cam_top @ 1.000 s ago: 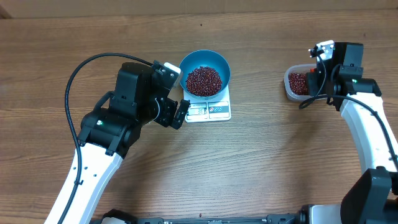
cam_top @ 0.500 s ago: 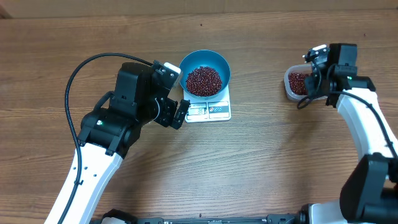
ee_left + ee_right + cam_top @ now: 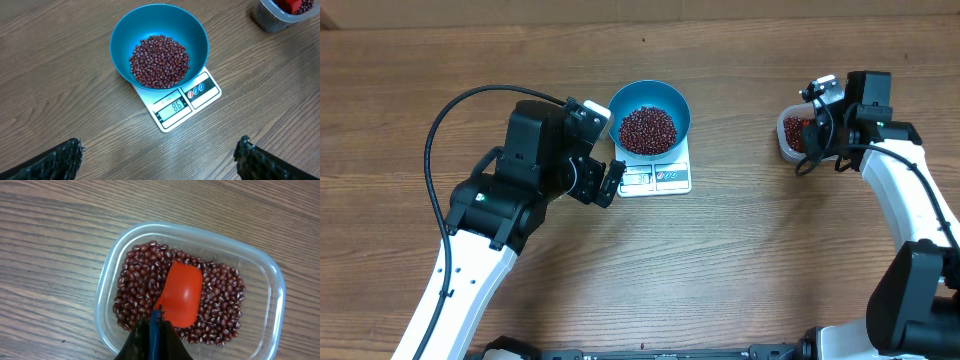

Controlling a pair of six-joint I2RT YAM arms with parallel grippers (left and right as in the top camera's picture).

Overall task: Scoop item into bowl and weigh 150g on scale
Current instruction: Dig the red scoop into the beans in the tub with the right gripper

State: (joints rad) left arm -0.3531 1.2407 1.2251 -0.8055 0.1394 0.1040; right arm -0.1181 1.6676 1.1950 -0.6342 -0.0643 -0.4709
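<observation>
**A:** Start at the right gripper [image 3: 152, 330]. How are the jaws?

**B:** Pinched shut on the blue handle tip of the orange-red scoop [image 3: 180, 297]. The scoop head lies on the beans [image 3: 135, 292] in the clear tub [image 3: 106, 280], about mid-tub. Its far edge is nosed into the grain.

**A:** And how do the beans look?

**B:** Tiny, dark red-maroon and glossy, many with a pale fleck. They sit as a loose layer across the tub floor, thinner along the near wall.

**A:** What about the left gripper [image 3: 611, 184]?

**B:** Jaws spread wide and holding nothing. It hangs over the table [image 3: 770, 260], just beside the scale's left edge, touching neither scale nor bowl.

**A:** And what's out beyond it?

**B:** The light blue bowl [image 3: 120, 35] stands upright on the white scale [image 3: 200, 92]. It overhangs the platform, so only the front strip shows. The display reads 86, and there's a label panel beside it.

**A:** What's in the bowl?

**B:** A bean mound [image 3: 160, 60] of the same maroon grain, heaped low in the middle. Bare blue wall shows all round it, well below the rim.

**A:** And tub against bowl?

**B:** Well apart. The tub is far off to the right of the scale, with bare wood between them.
</observation>
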